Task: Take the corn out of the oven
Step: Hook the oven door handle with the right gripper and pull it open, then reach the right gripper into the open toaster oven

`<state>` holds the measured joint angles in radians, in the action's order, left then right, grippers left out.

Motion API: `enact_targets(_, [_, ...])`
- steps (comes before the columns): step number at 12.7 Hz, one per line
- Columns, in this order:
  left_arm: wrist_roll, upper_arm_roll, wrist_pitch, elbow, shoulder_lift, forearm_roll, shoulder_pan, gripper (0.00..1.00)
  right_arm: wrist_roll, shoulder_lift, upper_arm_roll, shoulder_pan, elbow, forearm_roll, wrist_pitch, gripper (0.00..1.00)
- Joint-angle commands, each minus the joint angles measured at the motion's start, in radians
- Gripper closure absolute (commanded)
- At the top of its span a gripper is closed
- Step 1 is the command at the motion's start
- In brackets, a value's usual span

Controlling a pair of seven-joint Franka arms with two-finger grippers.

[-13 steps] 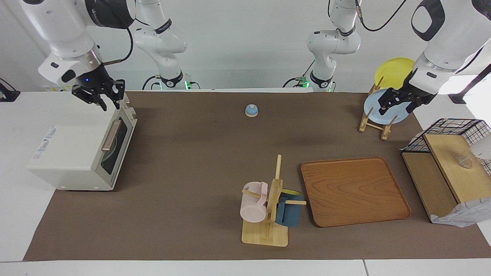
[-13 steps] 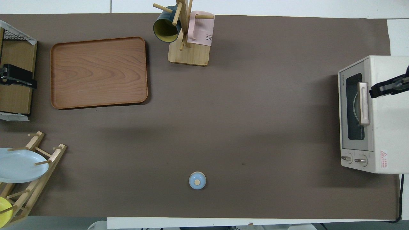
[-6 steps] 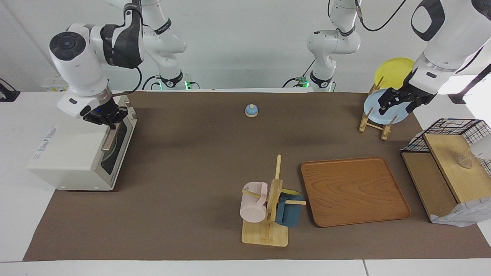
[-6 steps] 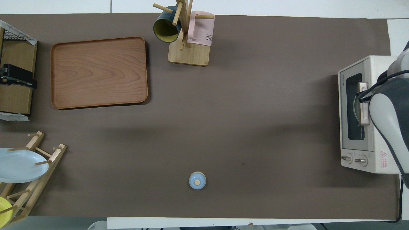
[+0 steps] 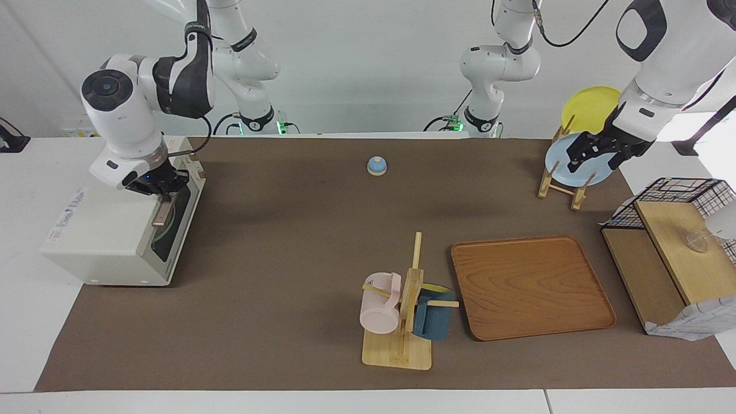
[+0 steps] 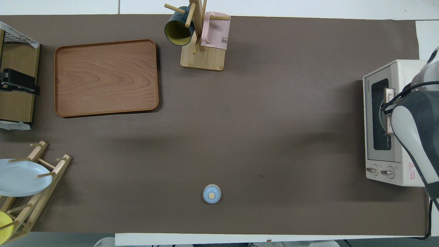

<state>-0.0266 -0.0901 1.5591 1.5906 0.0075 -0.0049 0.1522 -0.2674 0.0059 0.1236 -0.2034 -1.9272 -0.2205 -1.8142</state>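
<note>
The oven (image 5: 123, 227) stands at the right arm's end of the table, door closed; the corn cannot be seen. The right gripper (image 5: 163, 192) is at the oven's handle (image 5: 163, 213); whether it is clamped cannot be told. The left gripper (image 5: 595, 154) waits, fingers parted and empty, over the edge of the wooden shelf unit, well apart from the oven.
</note>
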Motion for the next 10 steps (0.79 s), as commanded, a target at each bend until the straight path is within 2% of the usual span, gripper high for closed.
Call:
enact_targets(1, [0.007, -0.005, -0.002, 0.012, -0.018, 0.008, 0.004, 0.0, -0.021, -0.017, 0.008, -0.014, -0.045, -0.011, -0.031, 1.0])
enact_targets(6, [0.007, -0.005, -0.002, 0.012, -0.018, 0.008, 0.004, 0.0, 0.008, 0.032, 0.01, 0.004, -0.053, -0.011, -0.092, 1.0])
enact_targets(10, [0.007, -0.005, -0.002, 0.012, -0.018, 0.008, 0.004, 0.0, 0.15, 0.121, 0.01, 0.125, -0.052, -0.01, -0.192, 1.0])
